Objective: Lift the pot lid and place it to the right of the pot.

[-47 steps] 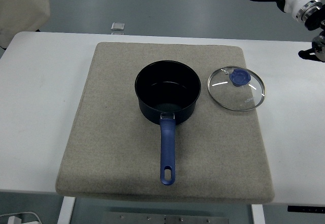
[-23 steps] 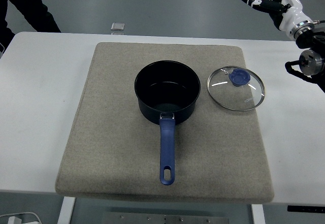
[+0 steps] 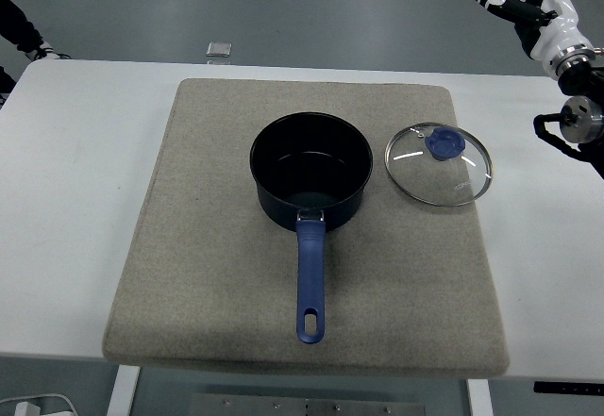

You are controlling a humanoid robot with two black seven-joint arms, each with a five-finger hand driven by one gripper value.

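Lid down beside the pot, right hand [image 3: 528,6] raised high at the table's far right corner.

The glass pot lid [image 3: 440,163] with its blue knob lies flat on the grey mat [image 3: 208,274], just to the right of the dark blue pot [image 3: 311,169] and not touching it; neither has shifted in the last second. The pot stands open in the mat's middle, its blue handle [image 3: 311,279] pointing toward the near edge of the white table [image 3: 66,199]. The right hand, fingers spread and holding nothing, has drifted further right toward the frame's corner compared with half a second ago. At the top left, a person's dark trouser leg now shows only at the edge, having pulled back. A small grey square object [image 3: 219,49] sits beyond the table.
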